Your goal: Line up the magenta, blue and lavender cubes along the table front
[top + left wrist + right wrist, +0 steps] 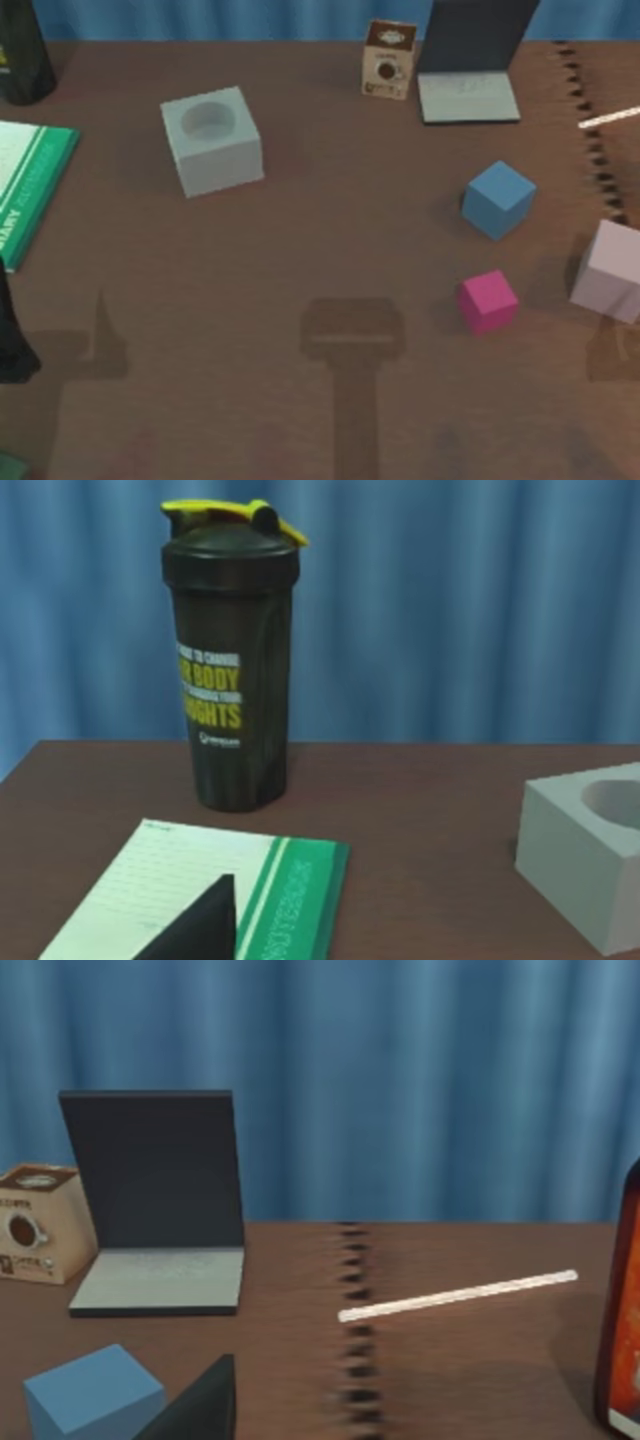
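Note:
The small magenta cube (488,300) sits right of centre on the dark reddish-brown table (330,230). Behind it stands the mid-sized blue cube (498,198), turned at an angle and also seen in the right wrist view (92,1392). The large lavender cube (610,270) rests at the right edge. All three stand apart, touched by nothing. My left arm (12,340) is parked at the left edge, over a green book. My right arm is outside the top view; a dark part of my right gripper (205,1405) shows beside the blue cube.
A grey-blue block with a round hollow (212,140) stands back left. The printed carton (389,60) and an open dark laptop (470,70) are at the back. A green book (30,190), a dark shaker bottle (232,660), a white stick (610,117) and a dotted dark strip (590,120) lie around.

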Motion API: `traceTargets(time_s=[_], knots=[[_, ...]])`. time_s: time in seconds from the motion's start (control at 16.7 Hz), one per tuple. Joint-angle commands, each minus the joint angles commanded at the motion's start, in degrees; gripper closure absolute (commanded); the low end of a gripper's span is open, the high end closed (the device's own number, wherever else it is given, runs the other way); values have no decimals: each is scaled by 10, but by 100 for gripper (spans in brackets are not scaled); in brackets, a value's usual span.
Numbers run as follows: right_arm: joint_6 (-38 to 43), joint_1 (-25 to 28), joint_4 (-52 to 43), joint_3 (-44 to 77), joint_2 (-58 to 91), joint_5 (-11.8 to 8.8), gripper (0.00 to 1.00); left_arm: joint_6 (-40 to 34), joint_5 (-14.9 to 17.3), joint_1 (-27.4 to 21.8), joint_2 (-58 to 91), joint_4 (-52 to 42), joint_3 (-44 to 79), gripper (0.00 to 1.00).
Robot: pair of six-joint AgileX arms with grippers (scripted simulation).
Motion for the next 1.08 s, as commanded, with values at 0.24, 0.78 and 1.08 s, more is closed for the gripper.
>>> traceTargets(time_s=[0.24,0.78,1.08], knots=[[2,6,-12,17,18,-1,0,0,0,0,0,0,0,0],[27,96,-222,312,390,0,0,0,0,0,0,0,0,0],[46,162,-383,527,700,1,0,0,0,0,0,0,0,0]])
